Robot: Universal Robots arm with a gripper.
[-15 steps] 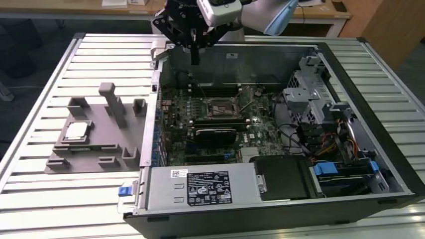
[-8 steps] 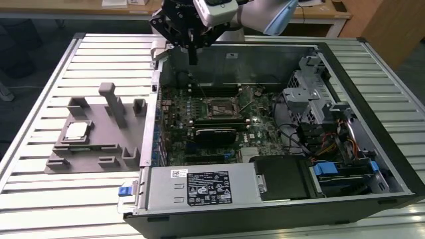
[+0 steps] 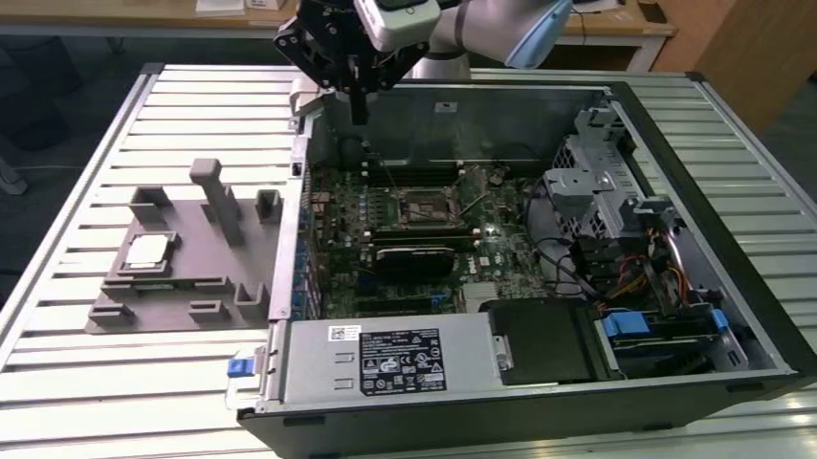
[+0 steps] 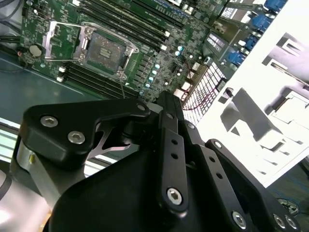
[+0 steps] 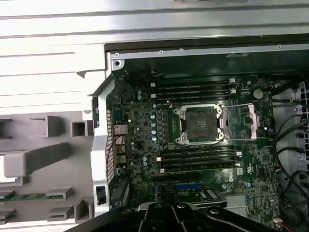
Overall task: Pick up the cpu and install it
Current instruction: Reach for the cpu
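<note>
Slatted table (image 3: 77, 124), desks (image 3: 613, 24) behind. Gripper (image 3: 362, 117) jaws pinched together, empty, over case (image 3: 511, 88) rim; cpu (image 3: 147, 251) well aside on tray (image 3: 191, 287). Case corner cropped.

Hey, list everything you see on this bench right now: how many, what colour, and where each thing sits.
table: one, pale, slatted, under everything.
computer case: one, black, open, on the table.
motherboard: one, green, inside the computer case.
socket: one, silver-framed, empty, mid-motherboard.
power supply: one, silver-grey, at the case's near edge in the exterior view.
tray: one, grey plastic, beside the case on the exterior view's left.
cpu: one, silvery-grey, lying on the tray.
arm: one, pale grey, above the case's far edge.
gripper: one, black, over the case's far wall, apart from the cpu.
</note>
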